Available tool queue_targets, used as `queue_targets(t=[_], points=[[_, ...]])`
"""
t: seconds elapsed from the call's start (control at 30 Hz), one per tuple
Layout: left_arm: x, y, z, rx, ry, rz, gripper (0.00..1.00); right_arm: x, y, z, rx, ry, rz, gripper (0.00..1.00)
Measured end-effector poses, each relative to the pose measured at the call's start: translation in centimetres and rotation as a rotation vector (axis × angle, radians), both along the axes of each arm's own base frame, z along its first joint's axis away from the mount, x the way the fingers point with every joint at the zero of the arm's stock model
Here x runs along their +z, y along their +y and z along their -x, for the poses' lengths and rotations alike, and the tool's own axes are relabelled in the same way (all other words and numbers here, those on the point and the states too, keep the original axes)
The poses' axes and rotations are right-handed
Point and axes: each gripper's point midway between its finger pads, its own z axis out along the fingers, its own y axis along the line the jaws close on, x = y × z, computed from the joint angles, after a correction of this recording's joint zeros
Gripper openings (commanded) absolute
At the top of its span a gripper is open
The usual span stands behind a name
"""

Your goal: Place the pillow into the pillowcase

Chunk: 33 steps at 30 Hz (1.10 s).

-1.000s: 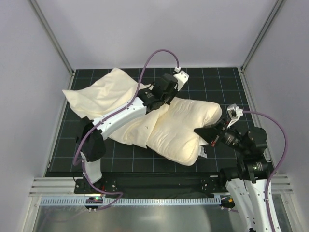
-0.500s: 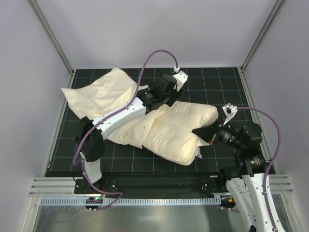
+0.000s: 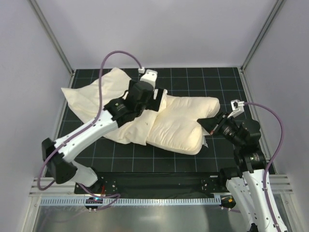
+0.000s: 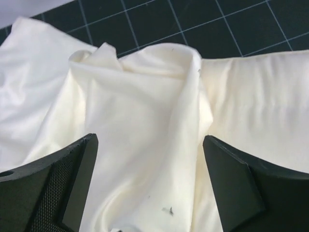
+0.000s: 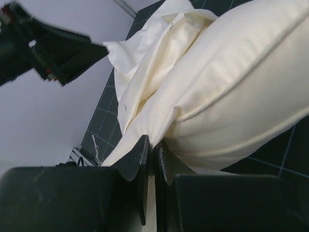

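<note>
From above, the pillow (image 3: 181, 125) lies across the middle of the black gridded table (image 3: 203, 79), its right end nearer the right edge. The thin pillowcase (image 3: 94, 96) spreads off toward the far-left corner, its wrinkled cloth overlapping the pillow's left end; how far the pillow is inside, I cannot tell. The left gripper (image 3: 158, 99) is over the join of the two, and the right gripper (image 3: 212, 124) is well above the table, holding up the pillow's right end. On the left wrist camera, the left gripper (image 4: 149, 142) is spread wide, one dark finger at each side of the picture. Bunched cream cloth (image 4: 140, 111) rises between them and nothing is pinched. Behind the fold, the dark grid shows toward the far edge. On the right wrist camera, the right gripper (image 5: 153, 154) has its two fingers pressed nearly together, with a thin strip of cream fabric from the pillow's edge clamped between them. The puffy pillow (image 5: 231, 82) bulges just beyond, and limp pillowcase cloth (image 5: 140, 53) drapes at its far end.
</note>
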Motion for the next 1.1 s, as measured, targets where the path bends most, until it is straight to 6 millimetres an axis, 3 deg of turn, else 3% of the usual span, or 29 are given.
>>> queue_targets(t=[0.13, 0.23, 0.4, 0.63, 0.73, 0.83, 0.97, 1.1], points=[[-1.1, 4.3, 4.1, 0.085, 0.038, 0.099, 0.99, 0.2, -1.5, -2.1, -0.150, 0.055, -0.050, 0.04], [-2.4, 5.8, 7.1, 0.093, 0.072, 0.151, 1.00, 0.4, -2.5, -3.4, -0.247, 0.084, -0.085, 0.04], [-5.6, 5.8, 11.9, 0.054, 0.147, 0.212, 1.00, -0.1, -4.8, -5.4, -0.428, 0.140, -0.137, 0.04], [-13.5, 5.4, 16.7, 0.020, 0.249, 0.136, 1.00, -0.8, -7.0, -7.9, -0.611, 0.198, -0.213, 0.04], [-16.3, 5.0, 17.2, 0.035, 0.262, 0.066, 1.00, -1.2, -7.2, -8.8, -0.632, 0.219, -0.233, 0.04], [-18.1, 5.3, 16.4, 0.089, 0.240, -0.001, 1.00, -1.6, -7.1, -9.4, -0.637, 0.234, -0.240, 0.04], [-19.5, 5.6, 15.0, 0.144, 0.195, -0.102, 1.00, -1.5, -7.0, -9.4, -0.634, 0.230, -0.242, 0.04], [-19.6, 4.2, 12.9, 0.171, 0.150, -0.169, 1.00, -1.4, -6.8, -9.4, -0.624, 0.229, -0.243, 0.04]])
